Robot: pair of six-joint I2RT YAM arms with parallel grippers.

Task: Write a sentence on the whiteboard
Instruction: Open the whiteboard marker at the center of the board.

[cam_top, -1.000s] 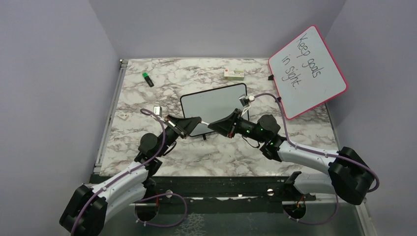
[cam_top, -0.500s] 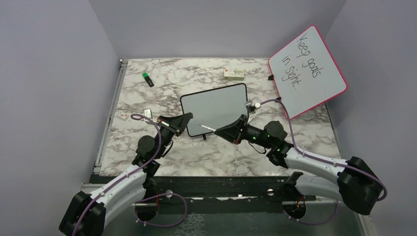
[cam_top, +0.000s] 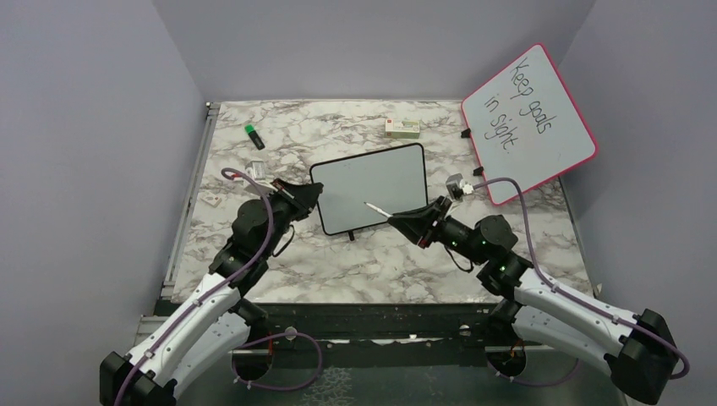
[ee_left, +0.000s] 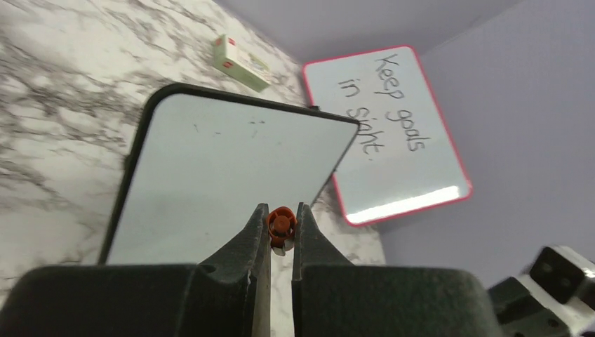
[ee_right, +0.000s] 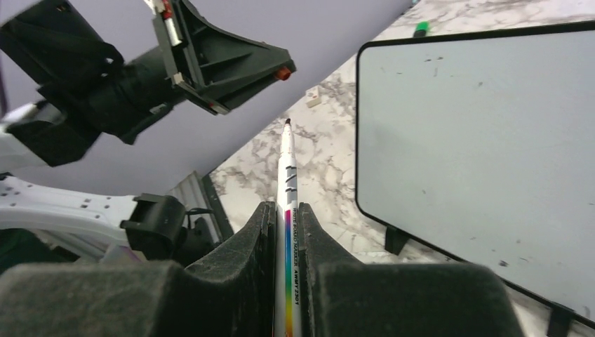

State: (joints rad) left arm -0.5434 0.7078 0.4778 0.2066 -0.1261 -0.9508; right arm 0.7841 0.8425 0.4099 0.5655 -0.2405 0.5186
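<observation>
The black-framed whiteboard (cam_top: pixel 372 179) lies mid-table, its face (ee_left: pixel 224 168) blank but for faint specks (ee_right: pixel 477 140); no sentence is in view. My right gripper (cam_top: pixel 399 218) is shut on a white marker (ee_right: pixel 288 182), whose uncapped dark tip (cam_top: pixel 367 204) hangs over the board's middle. My left gripper (cam_top: pixel 314 192) hovers at the board's near left edge, shut on the marker's orange-red cap (ee_left: pixel 281 223). The cap (ee_right: pixel 283 72) also shows at the left fingertips in the right wrist view.
A larger pink-framed board (cam_top: pixel 528 123) reading "Keep goals in sight" leans at the back right. A green-capped marker (cam_top: pixel 254 135) lies at the back left, a small box (cam_top: pixel 402 128) at the back middle, and a small tag (cam_top: pixel 210 200) by the left rail.
The two grippers, tip to tip a second ago, have drawn apart: the left went left with the cap, the right went right with the bared marker.
</observation>
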